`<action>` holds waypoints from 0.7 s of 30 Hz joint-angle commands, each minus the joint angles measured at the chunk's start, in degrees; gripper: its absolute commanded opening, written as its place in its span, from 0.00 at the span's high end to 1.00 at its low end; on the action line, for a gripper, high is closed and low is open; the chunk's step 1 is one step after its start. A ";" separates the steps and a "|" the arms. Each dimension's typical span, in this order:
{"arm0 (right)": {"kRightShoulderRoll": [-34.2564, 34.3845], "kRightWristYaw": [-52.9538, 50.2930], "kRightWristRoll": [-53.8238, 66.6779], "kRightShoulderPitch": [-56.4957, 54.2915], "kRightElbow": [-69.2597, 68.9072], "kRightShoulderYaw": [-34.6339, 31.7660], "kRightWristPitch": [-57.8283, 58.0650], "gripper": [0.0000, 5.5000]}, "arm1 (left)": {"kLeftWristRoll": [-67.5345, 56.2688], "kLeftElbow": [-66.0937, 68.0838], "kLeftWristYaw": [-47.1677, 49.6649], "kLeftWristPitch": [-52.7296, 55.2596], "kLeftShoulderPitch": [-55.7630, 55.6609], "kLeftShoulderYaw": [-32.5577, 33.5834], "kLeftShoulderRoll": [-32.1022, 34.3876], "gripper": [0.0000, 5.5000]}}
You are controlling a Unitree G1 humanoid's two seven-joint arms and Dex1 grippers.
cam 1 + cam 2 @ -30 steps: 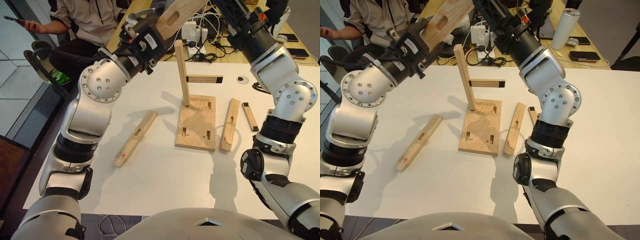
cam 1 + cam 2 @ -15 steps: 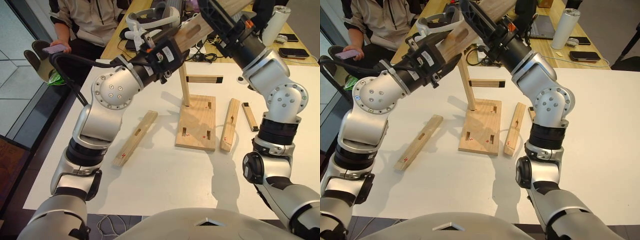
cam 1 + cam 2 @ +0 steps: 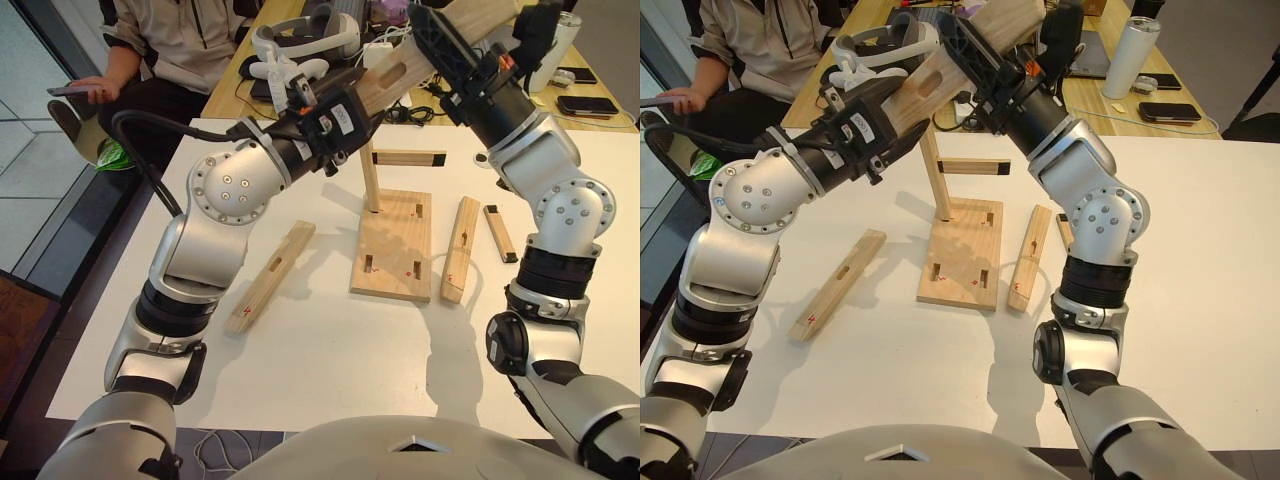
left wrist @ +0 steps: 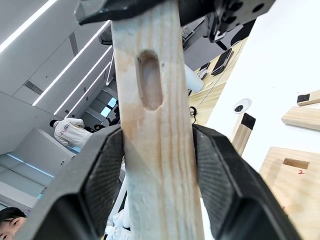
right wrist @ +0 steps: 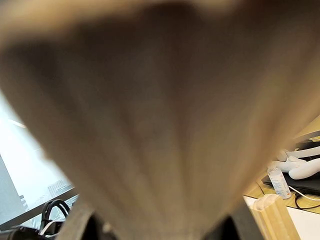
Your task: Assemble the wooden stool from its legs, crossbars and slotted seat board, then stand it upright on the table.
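Your pale wooden slotted leg (image 3: pixel 400 72) hangs tilted in the air over the far side of the white table (image 3: pixel 330 350). Since a second ago it has shifted right, with the left arm stretched further across. The left tool (image 4: pixel 159 170) is clamped on its lower part (pads flat against both sides). The right tool (image 3: pixel 478 42) grips it near the middle. Below, the flat slotted seat board (image 3: pixel 392 250) carries one upright leg (image 3: pixel 368 165) in its far left slot. A left loose leg (image 3: pixel 270 277) lies well apart, and a right loose leg (image 3: pixel 460 248) lies just beside the board.
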 commanded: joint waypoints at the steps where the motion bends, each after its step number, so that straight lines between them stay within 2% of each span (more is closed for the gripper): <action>1: 0.47 -0.09 2.02 -0.50 -1.41 0.85 0.60 0.82 | -1.92 -0.09 -2.48 0.29 0.82 0.41 -0.61 0.55; 5: 0.20 -0.83 1.57 -1.20 -0.90 0.10 -0.44 0.82 | -0.69 0.36 -3.48 1.49 0.85 -0.54 0.31 0.43; 10: -3.33 -1.00 -1.46 -3.08 2.48 -1.57 -2.47 0.82 | -1.23 1.90 -5.17 2.42 0.57 1.86 1.76 0.42; 16: -13.64 0.50 -6.51 -7.78 10.10 -5.66 -6.82 0.82 | -1.04 7.75 -2.33 5.24 -0.75 8.26 2.32 0.42; 21: -20.50 -6.28 -11.77 -12.83 20.06 -13.43 -15.53 0.82 | 0.78 5.14 -9.65 7.53 8.24 1.20 8.62 0.42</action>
